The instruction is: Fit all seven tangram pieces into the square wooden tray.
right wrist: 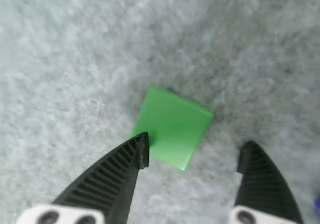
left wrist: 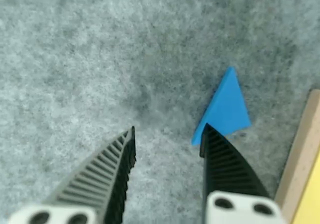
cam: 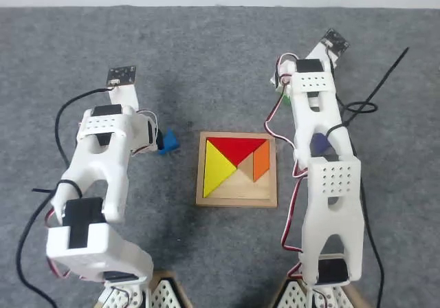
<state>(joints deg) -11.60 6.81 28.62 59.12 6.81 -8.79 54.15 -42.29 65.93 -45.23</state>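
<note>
Left gripper (left wrist: pixel 169 131) jaws parted, blue triangle (left wrist: pixel 226 109) on the worktop (left wrist: pixel 75 59) at one jaw tip — outside the gap, near the wooden tray (left wrist: pixel 300 149), right gripper (right wrist: pixel 195 143) jaws spread wide, green square (right wrist: pixel 172 126) lying between them.

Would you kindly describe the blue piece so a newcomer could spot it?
Find the wooden tray mid-table. Outside its far left corner, by the left gripper, lies a triangle. Unlike the red, yellow and orange pieces, it is blue and outside the tray.
</note>
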